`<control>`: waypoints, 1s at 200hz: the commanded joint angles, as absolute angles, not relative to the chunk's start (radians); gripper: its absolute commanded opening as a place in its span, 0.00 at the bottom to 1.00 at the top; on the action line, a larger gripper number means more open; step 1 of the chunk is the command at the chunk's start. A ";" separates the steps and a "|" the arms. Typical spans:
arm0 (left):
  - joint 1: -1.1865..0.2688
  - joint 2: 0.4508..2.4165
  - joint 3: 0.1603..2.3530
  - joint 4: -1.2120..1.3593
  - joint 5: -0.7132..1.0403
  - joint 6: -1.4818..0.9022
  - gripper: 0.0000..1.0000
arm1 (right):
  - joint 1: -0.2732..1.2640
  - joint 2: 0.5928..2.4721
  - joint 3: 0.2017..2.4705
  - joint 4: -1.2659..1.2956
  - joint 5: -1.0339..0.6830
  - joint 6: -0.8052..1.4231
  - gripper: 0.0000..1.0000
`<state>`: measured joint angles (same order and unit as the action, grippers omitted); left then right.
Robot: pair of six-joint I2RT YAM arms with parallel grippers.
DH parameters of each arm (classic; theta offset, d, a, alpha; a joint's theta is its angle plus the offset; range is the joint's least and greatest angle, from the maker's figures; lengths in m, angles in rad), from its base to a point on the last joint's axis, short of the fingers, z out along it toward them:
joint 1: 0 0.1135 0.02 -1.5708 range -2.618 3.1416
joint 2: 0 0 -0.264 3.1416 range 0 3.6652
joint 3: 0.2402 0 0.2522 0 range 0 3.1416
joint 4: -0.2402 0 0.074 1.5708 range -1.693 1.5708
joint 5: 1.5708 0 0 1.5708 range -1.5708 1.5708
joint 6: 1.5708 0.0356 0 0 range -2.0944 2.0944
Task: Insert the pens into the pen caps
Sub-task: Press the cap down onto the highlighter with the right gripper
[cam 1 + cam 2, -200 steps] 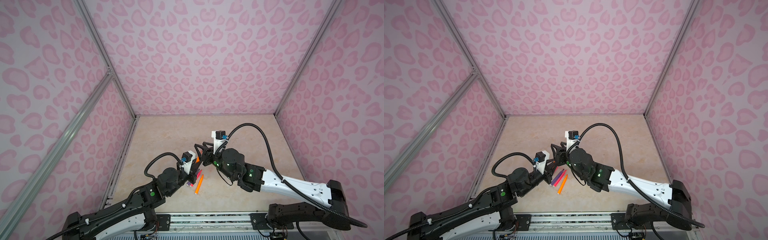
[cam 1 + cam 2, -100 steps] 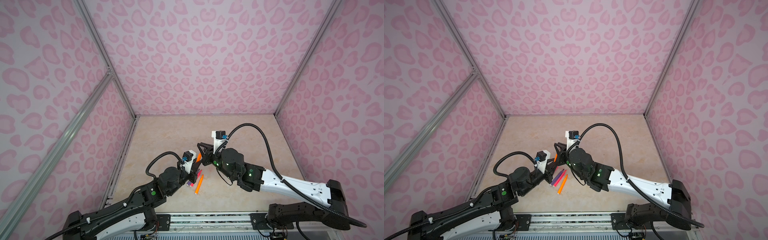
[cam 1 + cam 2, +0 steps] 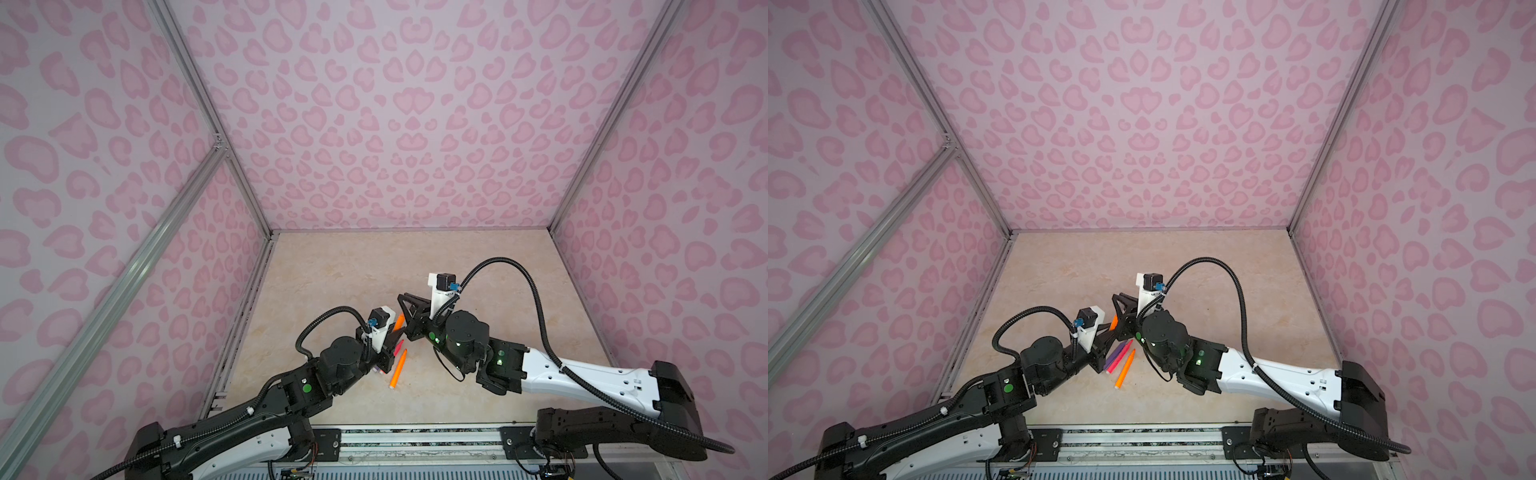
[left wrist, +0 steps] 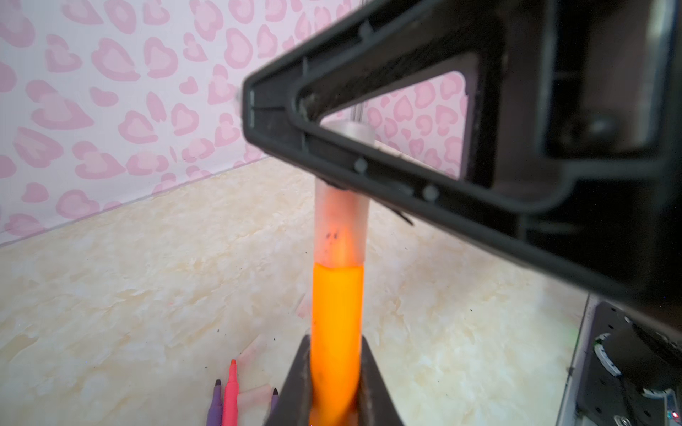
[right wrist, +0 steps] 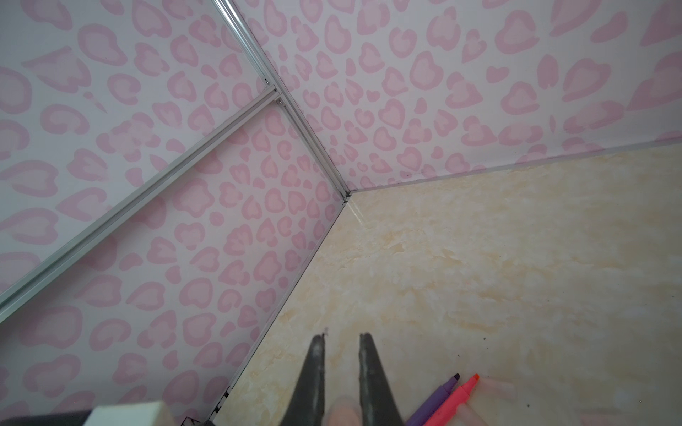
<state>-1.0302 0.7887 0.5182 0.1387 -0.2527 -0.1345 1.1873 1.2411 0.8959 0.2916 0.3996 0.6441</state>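
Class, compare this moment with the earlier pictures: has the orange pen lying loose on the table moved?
No. In both top views the loose orange pen lies at the same spot and the same slant relative to the front rail.

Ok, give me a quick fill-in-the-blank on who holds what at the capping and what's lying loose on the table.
1. The left gripper is shut on a slim ___ marker pen.
2. The right gripper is shut on the translucent plastic cap, which covers that pen's pointed ___.
3. On the beige table, a ___ pen lies between the purple pen and the loose orange pen.

Missing words: orange; tip; pink.
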 commanded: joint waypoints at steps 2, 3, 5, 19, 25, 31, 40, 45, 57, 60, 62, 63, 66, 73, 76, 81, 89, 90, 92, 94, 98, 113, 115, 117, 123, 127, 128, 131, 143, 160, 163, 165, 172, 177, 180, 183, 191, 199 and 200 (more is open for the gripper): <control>-1.001 0.774 0.516 0.237 -0.334 -0.182 0.04 | 1.201 1.214 0.829 0.314 0.361 0.648 0.00; -1.000 0.774 0.517 0.238 -0.333 -0.183 0.04 | 1.201 1.214 0.826 0.316 0.361 0.647 0.00; -0.998 0.774 0.516 0.238 -0.329 -0.185 0.04 | 1.201 1.210 0.820 0.321 0.359 0.648 0.00; -0.979 0.773 0.512 0.241 -0.303 -0.194 0.04 | 1.203 1.187 0.779 0.356 0.340 0.646 0.00; -0.971 0.772 0.512 0.242 -0.292 -0.197 0.04 | 1.203 1.178 0.764 0.372 0.324 0.646 0.00; -0.962 0.772 0.513 0.242 -0.280 -0.201 0.04 | 1.204 1.172 0.752 0.385 0.307 0.645 0.00; -0.949 0.766 0.513 0.242 -0.259 -0.206 0.04 | 1.205 1.162 0.741 0.394 0.285 0.644 0.00; -0.942 0.762 0.512 0.243 -0.247 -0.210 0.04 | 1.207 1.156 0.733 0.399 0.274 0.644 0.00; -0.921 0.747 0.507 0.251 -0.209 -0.218 0.04 | 1.210 1.149 0.719 0.417 0.255 0.638 0.00; -0.914 0.743 0.505 0.253 -0.197 -0.220 0.04 | 1.210 1.148 0.713 0.425 0.247 0.637 0.00; -0.911 0.741 0.504 0.255 -0.188 -0.222 0.04 | 1.210 1.147 0.710 0.429 0.244 0.636 0.00; -0.910 0.738 0.504 0.256 -0.184 -0.222 0.04 | 1.210 1.147 0.709 0.431 0.241 0.635 0.00; -0.905 0.734 0.499 0.259 -0.173 -0.223 0.04 | 1.211 1.145 0.706 0.437 0.235 0.634 0.00; -0.894 0.723 0.493 0.269 -0.140 -0.224 0.04 | 1.211 1.142 0.698 0.448 0.221 0.631 0.00; -0.890 0.718 0.492 0.271 -0.125 -0.223 0.04 | 1.211 1.141 0.696 0.449 0.217 0.629 0.00; -0.886 0.712 0.489 0.275 -0.107 -0.222 0.04 | 1.212 1.140 0.693 0.454 0.209 0.627 0.00; -0.882 0.702 0.484 0.281 -0.088 -0.218 0.04 | 1.210 1.137 0.688 0.459 0.194 0.626 0.00; -0.882 0.702 0.484 0.282 -0.085 -0.217 0.04 | 1.210 1.137 0.687 0.460 0.192 0.626 0.00; -0.881 0.699 0.484 0.282 -0.082 -0.215 0.04 | 1.211 1.136 0.686 0.462 0.188 0.626 0.00; -0.881 0.698 0.484 0.283 -0.076 -0.214 0.04 | 1.211 1.135 0.683 0.463 0.184 0.627 0.00; -0.880 0.694 0.484 0.285 -0.066 -0.208 0.04 | 1.211 1.133 0.679 0.469 0.174 0.630 0.00; -0.881 0.681 0.482 0.292 -0.026 -0.194 0.04 | 1.217 1.126 0.661 0.496 0.149 0.636 0.00; -0.881 0.679 0.482 0.294 -0.022 -0.191 0.04 | 1.219 1.125 0.659 0.499 0.147 0.636 0.00; -0.881 0.678 0.482 0.294 -0.015 -0.191 0.04 | 1.220 1.124 0.657 0.501 0.147 0.637 0.00; -0.881 0.673 0.481 0.298 0.003 -0.184 0.04 | 1.228 1.123 0.654 0.502 0.151 0.638 0.00; -0.881 0.671 0.481 0.300 0.015 -0.179 0.04 | 1.235 1.121 0.652 0.499 0.160 0.637 0.00; -0.881 0.670 0.481 0.299 0.018 -0.178 0.04 | 1.237 1.121 0.652 0.498 0.162 0.637 0.00; -0.881 0.669 0.481 0.301 0.026 -0.174 0.04 | 1.242 1.118 0.653 0.493 0.171 0.638 0.00; -0.880 0.667 0.486 0.296 0.049 -0.160 0.04 | 1.277 1.109 0.662 0.454 0.234 0.639 0.00; -0.881 0.660 0.488 0.291 0.069 -0.124 0.04 | 1.337 1.102 0.686 0.374 0.343 0.643 0.00; -0.881 0.658 0.485 0.294 0.074 -0.116 0.04 | 1.348 1.100 0.687 0.368 0.358 0.641 0.00; -0.881 0.656 0.483 0.295 0.075 -0.114 0.04 | 1.356 1.100 0.687 0.365 0.369 0.640 0.00; -0.881 0.650 0.477 0.302 0.068 -0.111 0.04 | 1.384 1.099 0.687 0.360 0.404 0.638 0.00; -0.881 0.646 0.471 0.306 0.062 -0.109 0.04 | 1.403 1.100 0.686 0.358 0.430 0.635 0.00; -0.881 0.643 0.470 0.307 0.058 -0.106 0.04 | 1.415 1.101 0.687 0.354 0.448 0.634 0.00; -0.881 0.640 0.468 0.307 0.056 -0.104 0.04 | 1.422 1.102 0.687 0.351 0.460 0.634 0.00; -0.881 0.631 0.468 0.306 0.047 -0.098 0.04 | 1.453 1.109 0.695 0.333 0.515 0.635 0.00; -0.880 0.620 0.465 0.305 0.040 -0.093 0.04 | 1.478 1.117 0.704 0.307 0.562 0.645 0.00; -0.881 0.618 0.465 0.304 0.038 -0.094 0.04 | 1.481 1.117 0.706 0.304 0.570 0.645 0.00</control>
